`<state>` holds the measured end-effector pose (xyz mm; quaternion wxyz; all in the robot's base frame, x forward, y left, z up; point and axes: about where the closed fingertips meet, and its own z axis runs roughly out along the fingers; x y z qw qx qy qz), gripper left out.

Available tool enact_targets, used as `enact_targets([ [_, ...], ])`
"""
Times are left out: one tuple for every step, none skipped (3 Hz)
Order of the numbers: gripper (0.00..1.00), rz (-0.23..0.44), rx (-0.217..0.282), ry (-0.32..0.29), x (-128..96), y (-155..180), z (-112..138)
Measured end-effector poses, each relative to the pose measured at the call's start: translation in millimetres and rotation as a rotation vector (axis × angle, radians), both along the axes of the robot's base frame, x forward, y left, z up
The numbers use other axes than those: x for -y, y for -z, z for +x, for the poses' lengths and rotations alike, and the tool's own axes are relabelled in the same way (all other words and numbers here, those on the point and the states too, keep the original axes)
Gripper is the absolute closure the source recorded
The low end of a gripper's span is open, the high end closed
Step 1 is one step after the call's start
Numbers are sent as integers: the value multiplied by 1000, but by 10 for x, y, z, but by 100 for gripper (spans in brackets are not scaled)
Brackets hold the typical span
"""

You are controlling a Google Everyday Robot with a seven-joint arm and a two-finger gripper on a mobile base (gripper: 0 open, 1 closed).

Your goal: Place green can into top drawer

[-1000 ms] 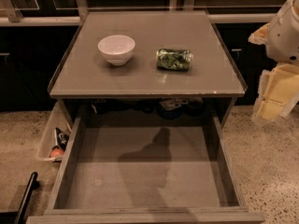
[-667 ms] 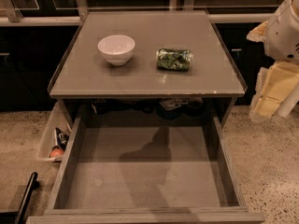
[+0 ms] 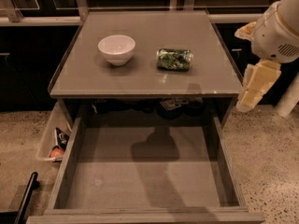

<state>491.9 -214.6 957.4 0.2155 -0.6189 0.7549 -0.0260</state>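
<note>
The green can [image 3: 174, 59] lies on its side on the grey cabinet top [image 3: 149, 80], right of centre, with nothing holding it. The top drawer [image 3: 147, 171] is pulled wide open below the cabinet top; its flat grey bottom holds nothing. My gripper [image 3: 254, 87], pale cream, hangs from the white arm [image 3: 280, 29] at the right edge of the cabinet. It is to the right of the can and apart from it, just outside the cabinet's right side.
A white round bowl [image 3: 117, 48] stands on the cabinet top left of the can. A narrow pale plastic bin [image 3: 53, 141] with small colourful items sits left of the drawer. A black bar [image 3: 25, 197] lies on the speckled floor at bottom left. Dark cabinets run along the back.
My arm and gripper have moved left, closer to the cabinet's right edge. The can, bowl and drawer have not moved.
</note>
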Motion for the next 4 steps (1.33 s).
enact_targets([
  [0,21,8,-50,-45,155,295],
  [0,29,15,-88,-95,233,559],
  [0,29,15,-88,-95,233,559],
  [0,44,22,-81,-109,262,607],
])
